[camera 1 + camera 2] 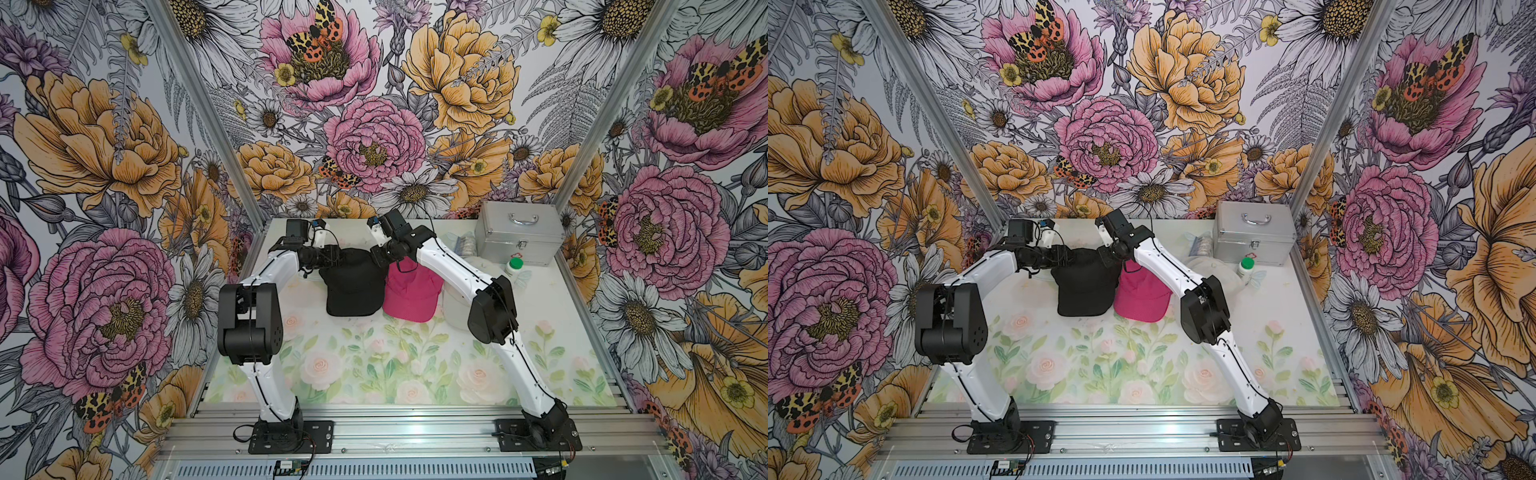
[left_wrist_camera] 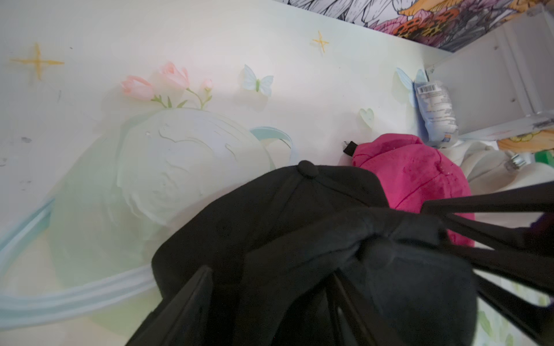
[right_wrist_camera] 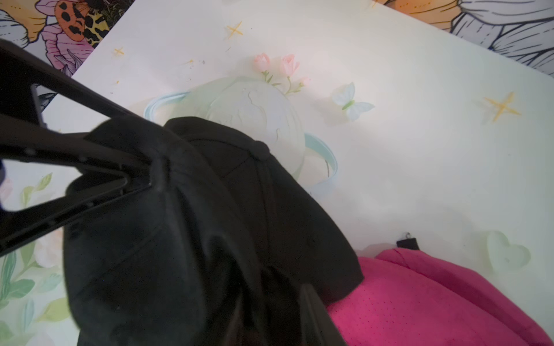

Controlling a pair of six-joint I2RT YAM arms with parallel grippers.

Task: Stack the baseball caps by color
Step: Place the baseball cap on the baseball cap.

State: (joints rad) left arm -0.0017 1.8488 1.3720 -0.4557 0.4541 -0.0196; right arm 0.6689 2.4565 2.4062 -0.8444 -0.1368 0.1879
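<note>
from where i stand, both arms reach in over the far middle of the flowered table and meet at the black caps. there are two of them, one on the other. the lower black cap lies on the table with its top button showing. the upper black cap sits over it, shifted so it does not cover it fully, with its crown creased into a ridge. the left gripper has its fingers spread wide with the black cloth of the upper cap between them, and i cannot tell whether either finger presses it. the right gripper comes at the same crown from the other side. its fingers are only a narrow way apart, with their tips at the gathered fold, and i cannot tell if they pinch it or only touch it. in both top views the black pile sits between the two wrists, brims toward the arm bases. just to its right lies the hot pink cap, touching the black pile, whose edge laps onto it. past that a cream cap lies mostly under the right forearm. in the far right corner stands a silver case, with a green-lidded bottle in front of it and a clear packet beside it.
</note>
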